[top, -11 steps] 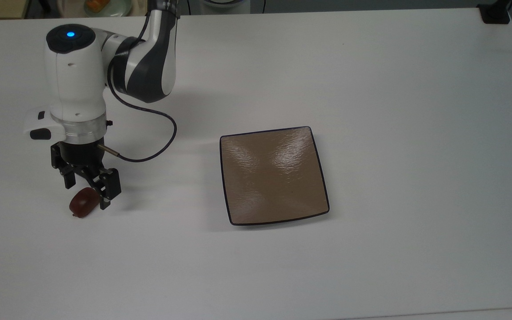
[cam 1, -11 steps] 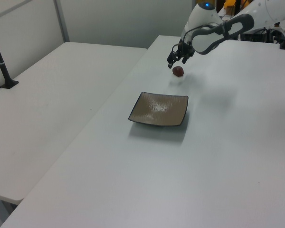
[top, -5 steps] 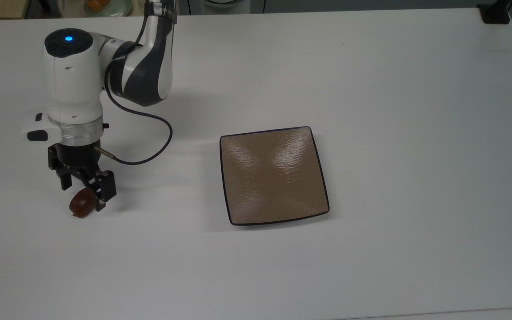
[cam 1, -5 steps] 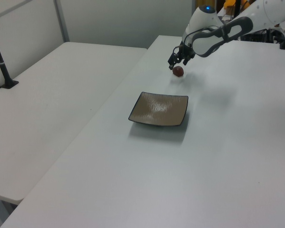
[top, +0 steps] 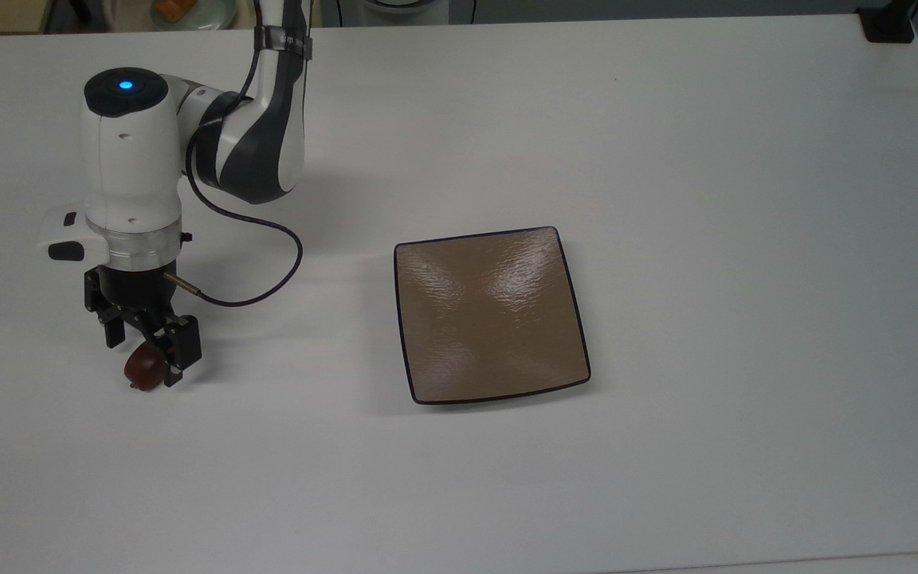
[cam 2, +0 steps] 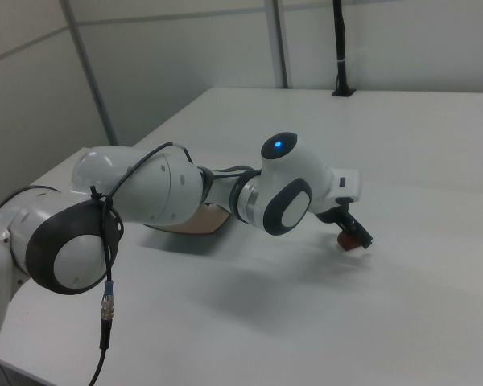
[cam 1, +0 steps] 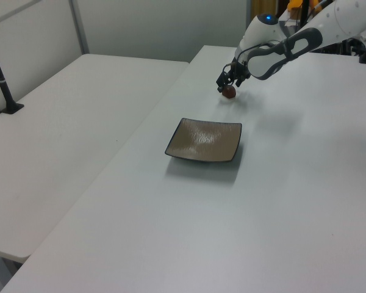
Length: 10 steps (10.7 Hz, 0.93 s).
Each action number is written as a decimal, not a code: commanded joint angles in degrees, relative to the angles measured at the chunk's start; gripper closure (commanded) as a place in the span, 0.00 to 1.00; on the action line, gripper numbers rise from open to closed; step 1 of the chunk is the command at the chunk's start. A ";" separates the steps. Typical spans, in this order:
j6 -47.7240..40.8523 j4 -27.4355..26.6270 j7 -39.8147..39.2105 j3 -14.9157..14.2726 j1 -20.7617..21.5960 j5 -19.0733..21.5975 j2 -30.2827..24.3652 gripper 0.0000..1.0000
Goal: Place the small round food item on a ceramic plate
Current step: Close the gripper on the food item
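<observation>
The small round food item (top: 143, 369), a glossy dark reddish-brown lump, lies on the white table at the top view's left. My gripper (top: 145, 356) points down over it, open, with one black finger on each side of the lump. In the left view the food item (cam 1: 230, 92) sits just under the gripper (cam 1: 228, 85). The right view shows the food item (cam 2: 350, 241) below the gripper (cam 2: 353, 234). The ceramic plate (top: 491, 315), square and tan-brown with a dark rim, lies bare well to the top view's right of the gripper. In the left view the plate (cam 1: 204, 140) is nearer than the food item.
A pale round dish (top: 188, 11) with an orange piece sits beyond the table's far edge at the top view's upper left. A black mount (top: 888, 24) stands at the top view's far right corner. A second table with a black pole (cam 1: 3, 79) lies at the left view's left.
The gripper has come down over the food item, so its fingers now stand on either side of it. The food item and plate have not moved.
</observation>
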 commanded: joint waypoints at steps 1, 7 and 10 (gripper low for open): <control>1.19 -0.28 1.49 -0.24 0.37 -0.42 0.14 0.02; 1.10 -0.37 1.40 -0.15 0.37 -0.51 0.05 0.64; 0.75 -0.46 1.22 -0.15 0.29 -0.34 -0.73 0.75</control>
